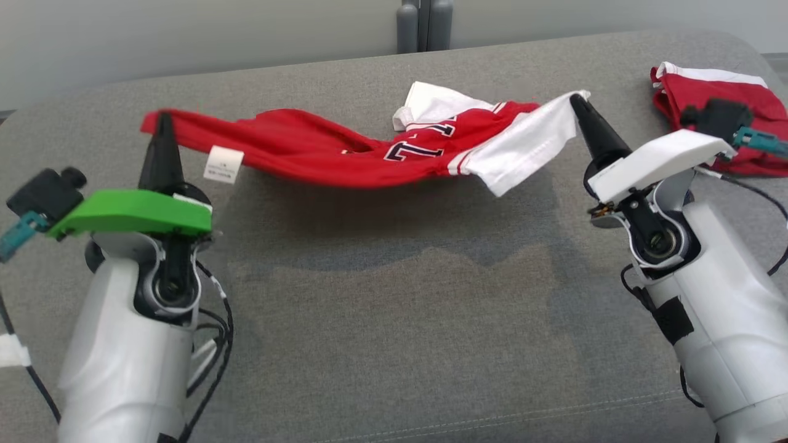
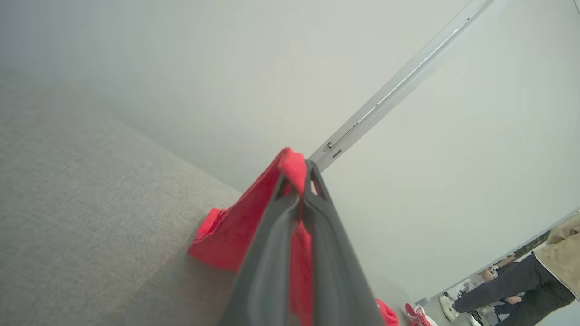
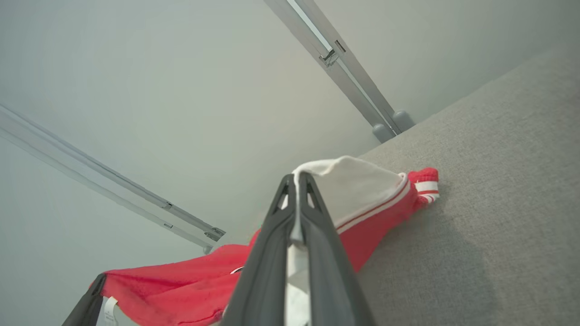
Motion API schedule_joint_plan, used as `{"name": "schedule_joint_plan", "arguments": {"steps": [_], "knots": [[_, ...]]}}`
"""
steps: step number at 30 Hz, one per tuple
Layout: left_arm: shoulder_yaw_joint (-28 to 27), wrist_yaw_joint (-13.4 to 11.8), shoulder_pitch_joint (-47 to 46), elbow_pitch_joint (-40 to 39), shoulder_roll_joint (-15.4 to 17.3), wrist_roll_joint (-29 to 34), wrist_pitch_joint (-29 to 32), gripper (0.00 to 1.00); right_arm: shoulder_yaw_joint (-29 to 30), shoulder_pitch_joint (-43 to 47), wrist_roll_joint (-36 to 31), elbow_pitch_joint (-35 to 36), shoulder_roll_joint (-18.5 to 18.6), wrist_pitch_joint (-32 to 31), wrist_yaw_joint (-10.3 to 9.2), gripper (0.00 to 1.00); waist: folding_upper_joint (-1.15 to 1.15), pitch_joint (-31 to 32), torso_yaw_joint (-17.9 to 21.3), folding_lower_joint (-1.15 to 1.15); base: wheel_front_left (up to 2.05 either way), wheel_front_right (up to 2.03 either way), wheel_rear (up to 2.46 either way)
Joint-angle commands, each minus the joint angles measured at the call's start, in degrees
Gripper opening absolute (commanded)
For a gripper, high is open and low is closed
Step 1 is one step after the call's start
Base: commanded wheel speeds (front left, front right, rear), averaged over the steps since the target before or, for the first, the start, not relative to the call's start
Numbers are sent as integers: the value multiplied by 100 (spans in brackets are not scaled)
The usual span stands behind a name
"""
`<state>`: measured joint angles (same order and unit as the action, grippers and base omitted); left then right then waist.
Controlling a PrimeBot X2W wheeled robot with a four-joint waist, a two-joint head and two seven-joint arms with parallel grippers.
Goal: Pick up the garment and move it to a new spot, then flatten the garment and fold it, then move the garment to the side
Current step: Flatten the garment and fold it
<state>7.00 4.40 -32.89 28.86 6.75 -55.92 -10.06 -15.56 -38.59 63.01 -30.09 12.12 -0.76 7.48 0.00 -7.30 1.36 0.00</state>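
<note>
A red and white jersey (image 1: pixel 369 144) with dark numerals hangs stretched between my two grippers above the grey couch seat (image 1: pixel 394 307). My left gripper (image 1: pixel 163 118) is shut on its red hem corner (image 2: pixel 294 167) at the left. At the right, my right gripper (image 1: pixel 577 98) is shut on the white sleeve edge (image 3: pixel 344 181). The middle of the jersey sags, and a white label (image 1: pixel 223 164) dangles near the left end. The left gripper's dark finger also shows in the right wrist view (image 3: pixel 84 303).
Another red and white garment (image 1: pixel 720 117) lies folded on the couch at the far right, behind my right arm. A grey post (image 1: pixel 423 24) stands behind the couch against the wall. A person's legs (image 2: pixel 512 285) show far off in the left wrist view.
</note>
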Motion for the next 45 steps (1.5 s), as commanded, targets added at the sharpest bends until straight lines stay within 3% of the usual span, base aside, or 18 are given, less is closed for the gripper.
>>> {"name": "schedule_joint_plan", "arguments": {"steps": [1,12,20,26,31,38,45], "knots": [[-28,-81,-163,-200,112,34,83,0,7,-116,-17,80,55,-62,1,0,0,118,61,0,0,0,0],[-8,-906,-695,-2352,563,-14,1186,0,490,-699,-151,953,129,-719,2,0,0,517,179,0,0,0,0],[-14,-1321,-1181,-3148,872,110,1750,0,1225,-1011,-519,1526,-10,-1360,2,0,0,578,255,0,0,0,0],[26,-1665,-1968,-3122,1198,265,2273,0,2178,-1709,-1246,1963,-459,-2167,2,0,0,461,327,0,0,0,0],[185,-1721,-2415,-2529,1363,449,2535,0,2713,-2398,-1922,1791,-793,-2578,1,0,0,149,383,0,0,0,0],[274,-1754,-3232,-1544,1378,735,2355,0,2789,-3506,-2545,705,-918,-2105,1,0,0,-529,479,0,0,0,0],[182,-1730,-4327,-610,1335,1219,1327,0,2239,-4889,-2946,-722,-906,-355,1,0,0,-1089,668,0,0,0,0]]}}
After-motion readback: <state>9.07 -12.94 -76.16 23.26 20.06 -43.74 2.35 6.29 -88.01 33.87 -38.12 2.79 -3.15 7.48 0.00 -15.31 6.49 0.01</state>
